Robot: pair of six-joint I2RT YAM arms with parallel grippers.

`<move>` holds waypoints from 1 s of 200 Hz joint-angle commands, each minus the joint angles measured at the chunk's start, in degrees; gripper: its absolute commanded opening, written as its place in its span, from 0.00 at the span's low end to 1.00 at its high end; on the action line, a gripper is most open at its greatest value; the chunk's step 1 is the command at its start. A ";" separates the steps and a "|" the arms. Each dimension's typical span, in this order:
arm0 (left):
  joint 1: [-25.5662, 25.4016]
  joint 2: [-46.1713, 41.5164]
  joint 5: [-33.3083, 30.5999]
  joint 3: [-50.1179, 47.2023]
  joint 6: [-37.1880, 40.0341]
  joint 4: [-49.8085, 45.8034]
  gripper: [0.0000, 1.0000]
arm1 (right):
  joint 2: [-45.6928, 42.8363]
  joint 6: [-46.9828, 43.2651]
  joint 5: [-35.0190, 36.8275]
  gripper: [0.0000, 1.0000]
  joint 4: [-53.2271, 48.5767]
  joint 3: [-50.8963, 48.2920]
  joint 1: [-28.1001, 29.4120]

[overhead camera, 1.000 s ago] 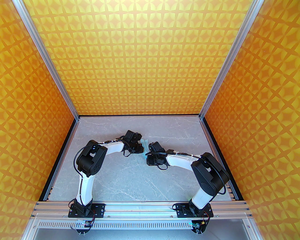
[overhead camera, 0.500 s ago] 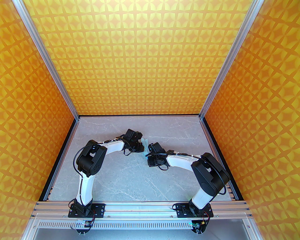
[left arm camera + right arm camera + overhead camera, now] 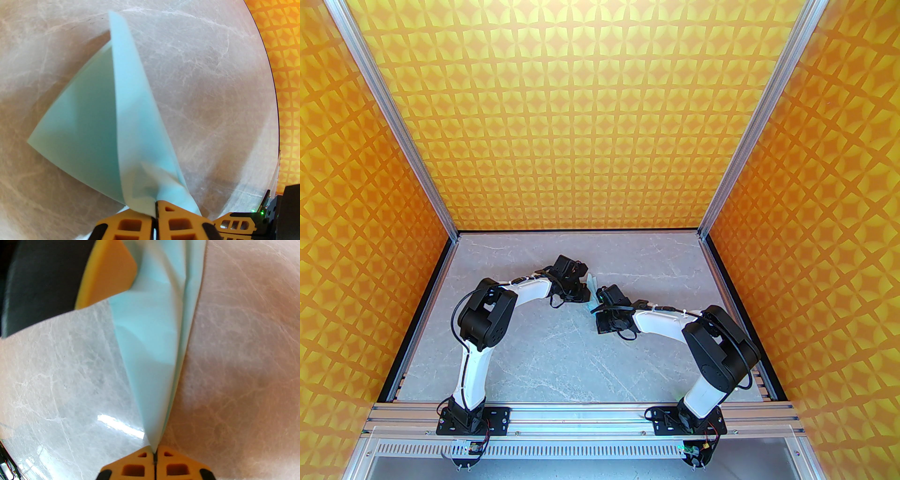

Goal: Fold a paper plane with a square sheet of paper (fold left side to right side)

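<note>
Since a second ago, the left arm has swung slightly toward the right one and the right fingers [image 3: 161, 455] have closed. The pale blue paper [image 3: 592, 286], folded to a narrow point, stands raised between the two arms over the middle of the grey worktop [image 3: 562, 347]. The left fingers [image 3: 161, 211] are clamped partway along one side edge, and the right fingers pinch the pointed tip. The layers splay apart beyond the left grip, away from the tip. Both holds are on thin edges, so pulling apart could tear the paper or slip it free. Pushing together could buckle it into a crooked crease.
</note>
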 commanded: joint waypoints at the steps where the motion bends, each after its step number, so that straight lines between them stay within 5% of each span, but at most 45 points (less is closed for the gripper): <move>1: 0.33 1.29 0.52 2.06 1.58 -1.09 0.11 | -1.04 -1.16 1.11 0.05 -1.50 -0.99 0.40; 72: 0.23 0.78 0.82 1.38 1.54 -1.11 0.10 | -8.37 4.29 -5.68 0.23 3.70 -2.95 -1.82; 141: 0.24 1.34 0.80 1.29 1.71 -0.96 0.09 | -5.67 13.92 -21.14 0.02 16.30 -5.36 -8.42; 200: 0.24 1.52 0.82 1.53 1.80 -1.21 0.09 | -1.42 17.90 -23.27 0.02 22.61 -8.50 -9.18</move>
